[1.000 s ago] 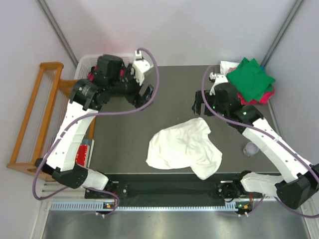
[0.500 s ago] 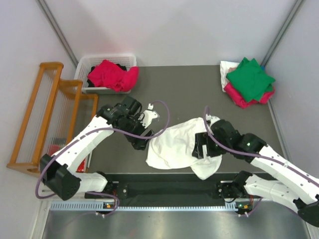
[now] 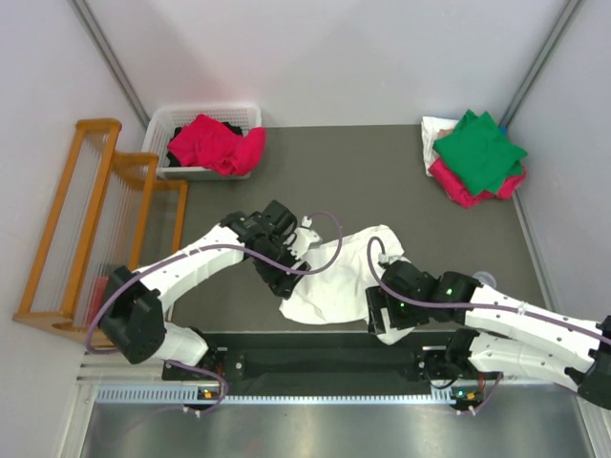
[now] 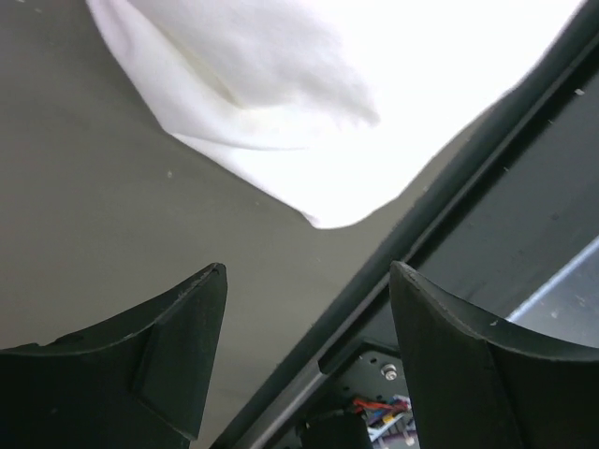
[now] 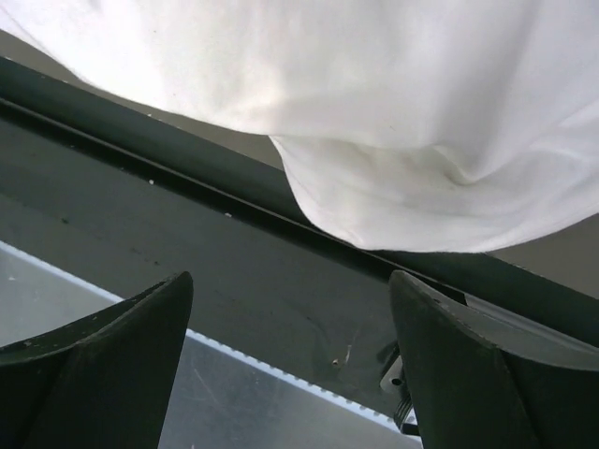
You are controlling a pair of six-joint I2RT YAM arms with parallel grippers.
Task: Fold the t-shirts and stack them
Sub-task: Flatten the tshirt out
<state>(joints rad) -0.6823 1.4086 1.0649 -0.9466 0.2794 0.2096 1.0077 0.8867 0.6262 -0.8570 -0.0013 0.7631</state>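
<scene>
A large white t-shirt (image 3: 336, 277) lies crumpled near the table's front edge. My left gripper (image 3: 284, 286) is open and empty at the shirt's left front corner; in the left wrist view (image 4: 309, 273) that corner (image 4: 318, 201) lies just ahead of the fingertips. My right gripper (image 3: 376, 315) is open and empty over the shirt's right front part; the right wrist view (image 5: 290, 282) shows the white cloth (image 5: 393, 122) hanging over the table edge ahead of it. A folded green shirt (image 3: 480, 150) lies on a crimson-pink one (image 3: 460, 187) at the back right.
A white slotted basket (image 3: 160, 126) at the back left holds a crimson-pink shirt (image 3: 218, 143). A wooden rack (image 3: 81, 224) stands left of the table. A small clear round object (image 3: 483, 279) sits near my right arm. The black front rail (image 3: 325, 348) runs just below the shirt.
Both arms have swung from the back of the table down to the front. Each open gripper now sits at a front corner of the white shirt, which has not changed.
</scene>
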